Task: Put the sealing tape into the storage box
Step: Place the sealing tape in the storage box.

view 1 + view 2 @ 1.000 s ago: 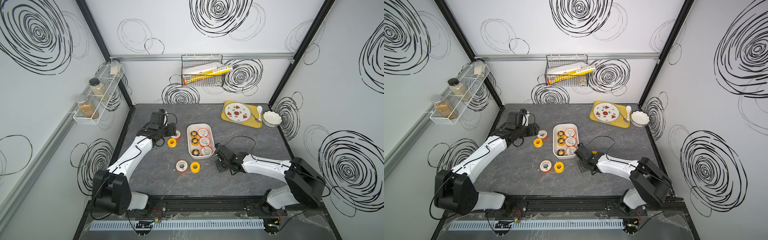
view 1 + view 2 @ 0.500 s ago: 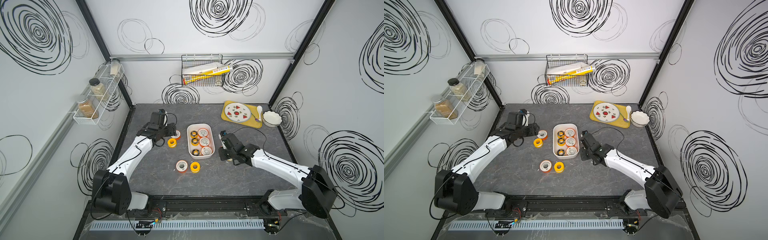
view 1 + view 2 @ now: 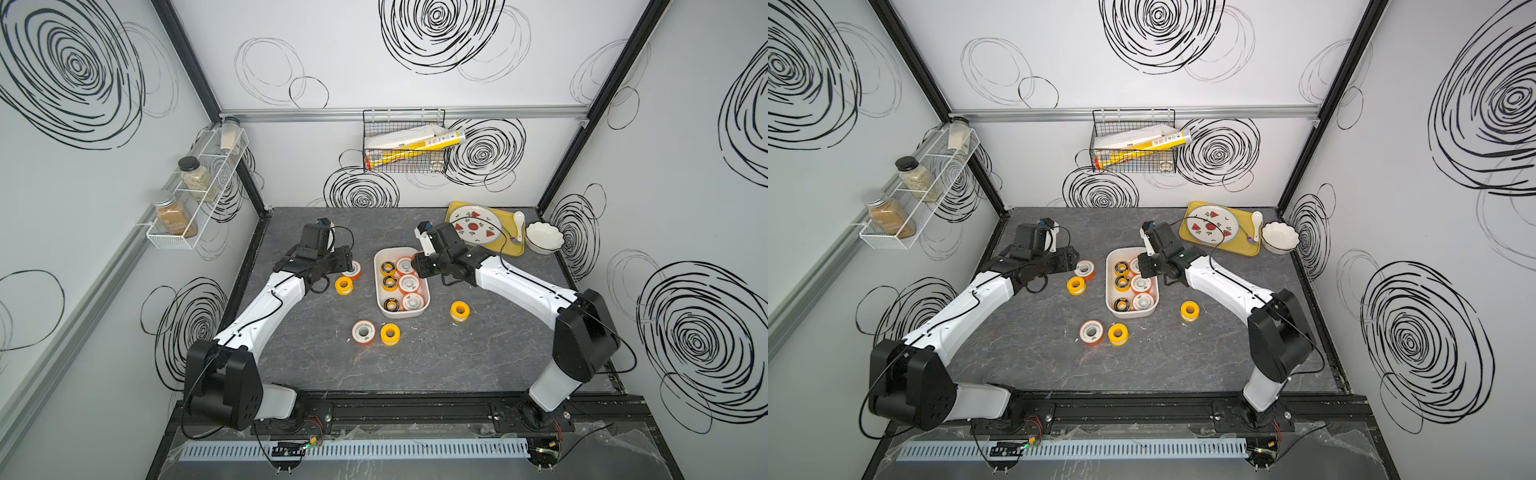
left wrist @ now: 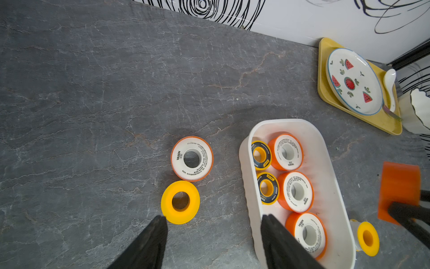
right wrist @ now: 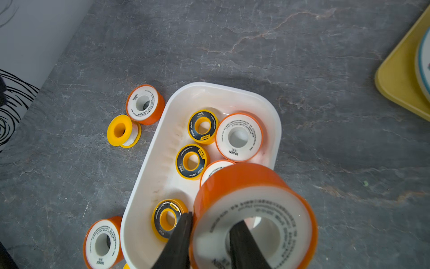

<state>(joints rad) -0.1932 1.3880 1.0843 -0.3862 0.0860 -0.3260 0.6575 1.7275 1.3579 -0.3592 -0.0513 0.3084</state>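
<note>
R hand (image 5: 213,221) grips an orange white-faced spool (image 5: 256,202) of sealing tape: one finger thru the centre hole, the other outside the rim. We see it hanging above the storage box (image 3: 401,314), over the rim on the R side. Box sits in the middle of the surface (image 3: 498,353) w/ six spools in, faces up: three black-faced spools (image 5: 192,161), three orange ones (image 5: 239,137). L hand (image 4: 213,219) hovers, jaws wide apart and empty, just beside a yellow spool (image 4: 180,202) that touches an orange neighbour (image 4: 192,158). Near the box's front end, an orange-and-yellow pair (image 3: 363,331) sits side by side. A lone yellow spool (image 3: 460,311) lies on the R.
</note>
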